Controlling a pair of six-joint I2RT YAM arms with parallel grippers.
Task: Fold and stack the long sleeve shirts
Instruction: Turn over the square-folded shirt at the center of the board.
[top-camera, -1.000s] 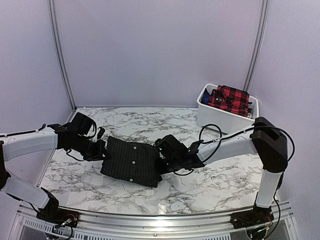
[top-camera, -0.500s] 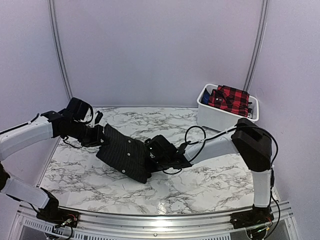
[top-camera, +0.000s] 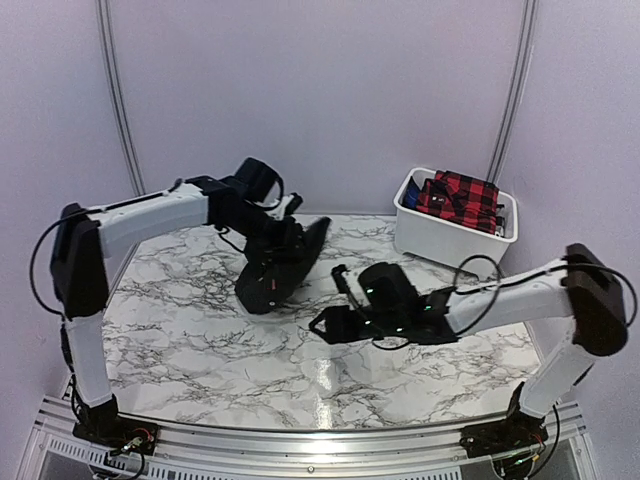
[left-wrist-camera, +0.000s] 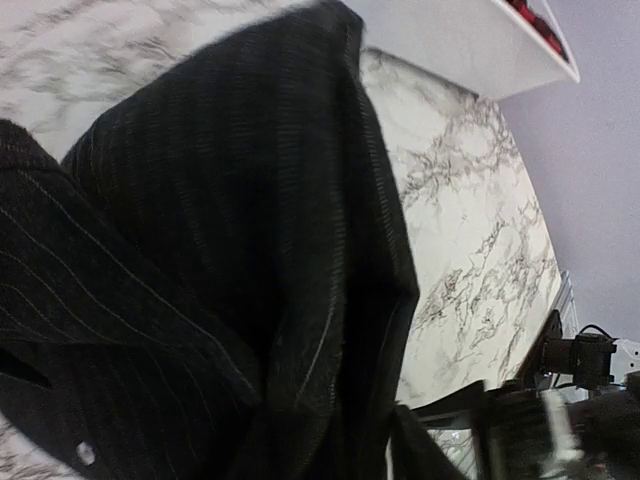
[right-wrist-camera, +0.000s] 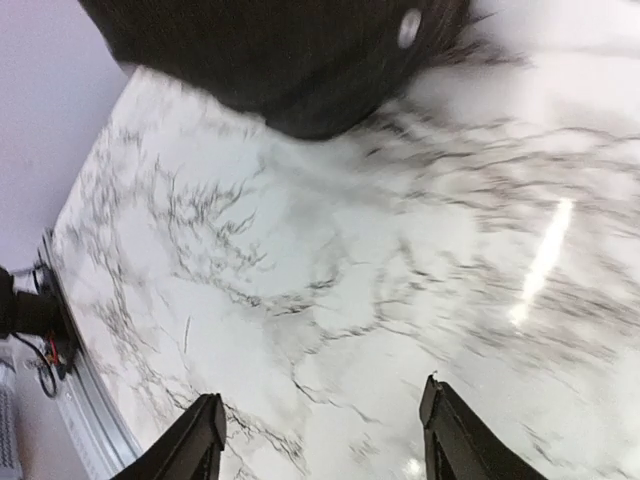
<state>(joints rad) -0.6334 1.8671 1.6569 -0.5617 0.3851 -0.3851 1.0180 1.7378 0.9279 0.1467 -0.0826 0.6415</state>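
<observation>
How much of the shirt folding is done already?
Done: a red plaid shirt sits in the white bin, looking folded. In hand: the black pinstriped shirt is bunched against the left gripper, not flat; whether its jaws grip it is hidden. The right gripper hovers open and empty over the marble table. Left: fold the black shirt neatly and stack it.

1. Black pinstriped shirt (top-camera: 268, 285): bunched folded bundle, tilted up left of centre, lower edge seemingly touching the marble table (top-camera: 180, 345); small pale buttons show.
2. Red-and-black plaid shirt (top-camera: 460, 197): folded, lying in the white bin (top-camera: 440, 240), far right.
</observation>
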